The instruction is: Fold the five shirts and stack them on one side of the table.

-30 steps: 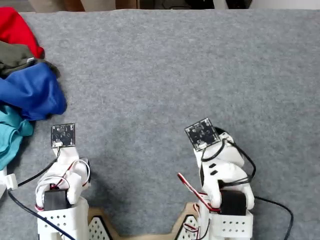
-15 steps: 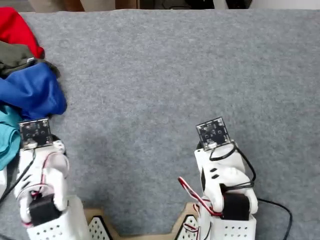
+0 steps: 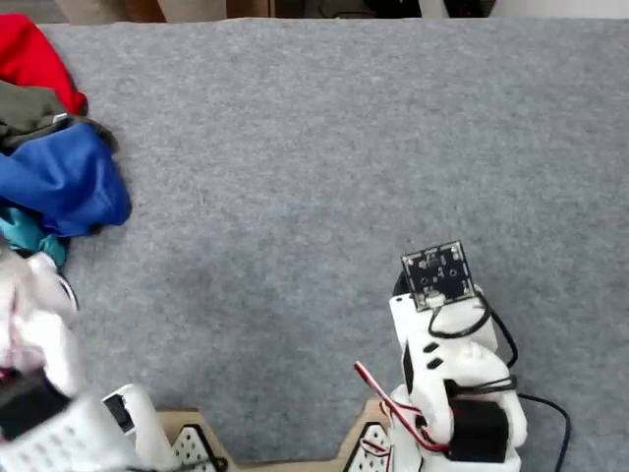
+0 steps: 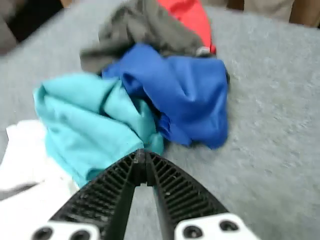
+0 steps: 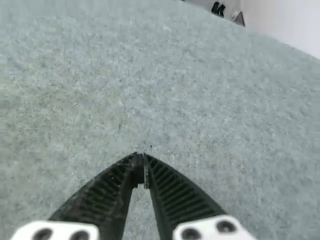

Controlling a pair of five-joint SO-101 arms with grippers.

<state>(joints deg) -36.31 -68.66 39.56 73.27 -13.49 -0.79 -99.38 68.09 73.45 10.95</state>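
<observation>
the five shirts lie in one crumpled heap at the left edge of the high view: the red shirt [image 3: 34,54] in the upper left corner, the olive shirt [image 3: 34,110] under it, the blue shirt [image 3: 64,182] lower, and the teal shirt [image 3: 22,234] below that. in the left wrist view a white shirt [image 4: 20,165] touches the teal one. none is folded yet, so the step in hand looks like pulling a first shirt out of the heap.

the left gripper [image 4: 142,159] is clenched, tips together, with nothing in it. it hangs just before the teal shirt's near fold. the right gripper [image 5: 141,161] is likewise clenched and empty over bare grey surface [image 3: 324,147], at the lower right of the high view.

to do this well, the left gripper should release wide before it goes down, then bite a single outer fold of the teal cloth, not the bunched middle. the blue shirt overlaps the teal, so a slow drag toward the open centre would let them part. the right gripper could then pin a corner for spreading.
</observation>
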